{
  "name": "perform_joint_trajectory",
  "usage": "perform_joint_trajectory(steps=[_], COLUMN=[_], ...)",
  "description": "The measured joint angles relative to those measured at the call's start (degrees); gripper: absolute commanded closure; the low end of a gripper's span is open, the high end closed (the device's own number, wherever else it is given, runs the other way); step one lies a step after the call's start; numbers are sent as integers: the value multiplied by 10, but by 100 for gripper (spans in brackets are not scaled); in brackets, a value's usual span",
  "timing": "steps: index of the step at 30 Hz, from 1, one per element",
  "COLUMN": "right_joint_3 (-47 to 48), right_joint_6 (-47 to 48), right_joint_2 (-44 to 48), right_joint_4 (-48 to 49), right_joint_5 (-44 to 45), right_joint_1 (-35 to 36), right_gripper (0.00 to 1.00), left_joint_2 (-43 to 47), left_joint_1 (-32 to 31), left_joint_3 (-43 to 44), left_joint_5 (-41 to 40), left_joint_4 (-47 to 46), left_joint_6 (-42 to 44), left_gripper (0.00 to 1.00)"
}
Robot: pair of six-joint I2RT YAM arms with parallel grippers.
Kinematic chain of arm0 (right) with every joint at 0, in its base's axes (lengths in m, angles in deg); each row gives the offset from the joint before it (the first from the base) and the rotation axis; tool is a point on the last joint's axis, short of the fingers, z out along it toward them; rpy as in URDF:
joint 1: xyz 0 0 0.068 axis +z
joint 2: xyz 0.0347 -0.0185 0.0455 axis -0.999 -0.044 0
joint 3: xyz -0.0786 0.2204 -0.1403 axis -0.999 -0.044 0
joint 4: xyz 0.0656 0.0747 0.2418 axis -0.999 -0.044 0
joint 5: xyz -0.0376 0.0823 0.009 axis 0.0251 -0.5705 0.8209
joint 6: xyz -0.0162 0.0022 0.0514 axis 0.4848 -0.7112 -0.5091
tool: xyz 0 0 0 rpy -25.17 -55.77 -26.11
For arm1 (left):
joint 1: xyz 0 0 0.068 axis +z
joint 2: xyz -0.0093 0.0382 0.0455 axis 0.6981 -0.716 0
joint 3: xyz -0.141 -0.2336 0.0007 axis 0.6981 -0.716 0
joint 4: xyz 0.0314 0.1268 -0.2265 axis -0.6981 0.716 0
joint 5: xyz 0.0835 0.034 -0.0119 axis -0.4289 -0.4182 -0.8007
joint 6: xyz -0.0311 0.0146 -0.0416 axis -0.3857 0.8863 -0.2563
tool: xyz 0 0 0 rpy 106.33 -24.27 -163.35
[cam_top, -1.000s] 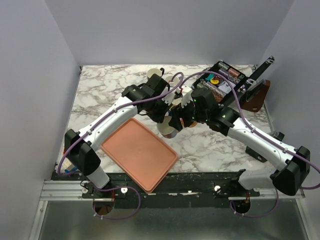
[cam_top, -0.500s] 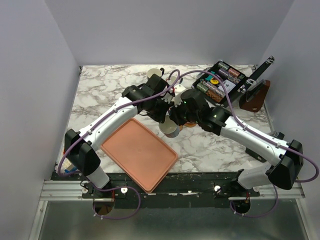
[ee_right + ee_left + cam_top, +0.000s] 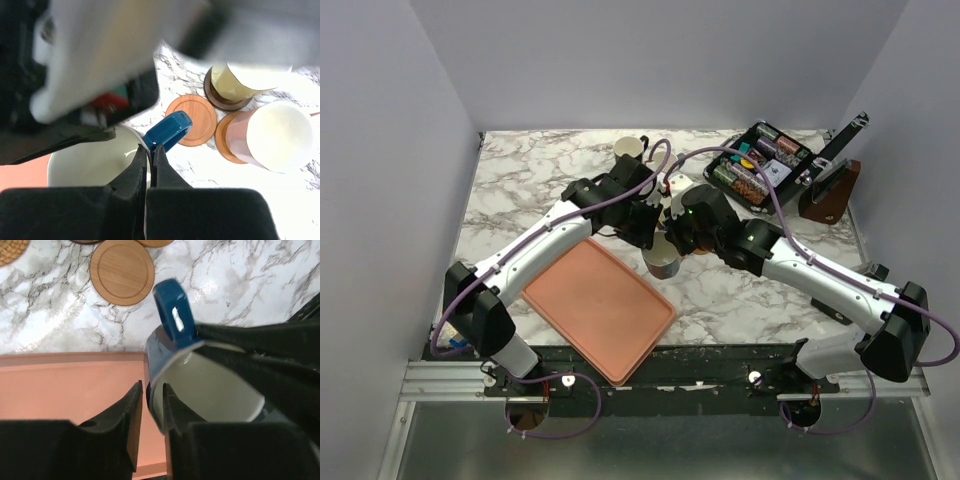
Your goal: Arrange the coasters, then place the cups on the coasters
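Marble, white with grey veins, that's the table (image 3: 520,190) I'm bolted to, and plain pale walls (image 3: 620,60) box it in on three sides.

Container rundown: a salmon-pink tray (image 3: 590,300) lies skewed at the near left. A black case (image 3: 758,127) sits open at the far right, packed with small colourful bits I can't make out. The pink cup (image 3: 272,135) stands on a tan coaster (image 3: 224,142). Just beside it, the yellowish cup (image 3: 240,80) stands on a dark brown coaster (image 3: 215,97). Both are cream inside. A wooden coaster (image 3: 195,120) lies flat on the marble close to that pair, and a woven coaster (image 3: 12,250) peeks in at the corner of my left wrist view.

The blue cup (image 3: 172,315) is mid-table, right where the tray's far edge meets the marble, handle pointing toward the coasters. It's lifted, not sitting down.

Pose-wise, my left arm (image 3: 550,235) and right arm (image 3: 810,270) both stretch in diagonally and meet over that cup. My right gripper (image 3: 150,150) is pinched tight on the rim right by the handle. My left gripper (image 3: 151,387) has its jaws cracked apart a little, straddling the rim about a quarter turn from the handle. The cup wall sits in the gap, and it doesn't look squeezed.
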Motion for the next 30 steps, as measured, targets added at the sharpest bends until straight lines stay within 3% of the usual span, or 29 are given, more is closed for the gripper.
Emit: perform_joint_trajectory(steps=[4,6,18,30], right_joint_3=[-15,-22,-24,-3], right_joint_6=[-20,-26,-76,-177], right_joint_2=[1,0,-26,-68], right_joint_4=[-7,-18,-21,-7], right_joint_5=[32,49,114,174], right_joint_1=[-2,-2,-4,-4], right_gripper=[99,99,99,99], left_joint_2=[40,66,151,292], left_joint_1=[3,4,16,115], left_joint_3=[-30,-38,-136,-244], left_joint_5=[2,3,-50,-130], left_joint_4=[-27,-45,-122,-233], left_joint_6=[-33,-51,-151,-185], left_gripper=[54,45,33,25])
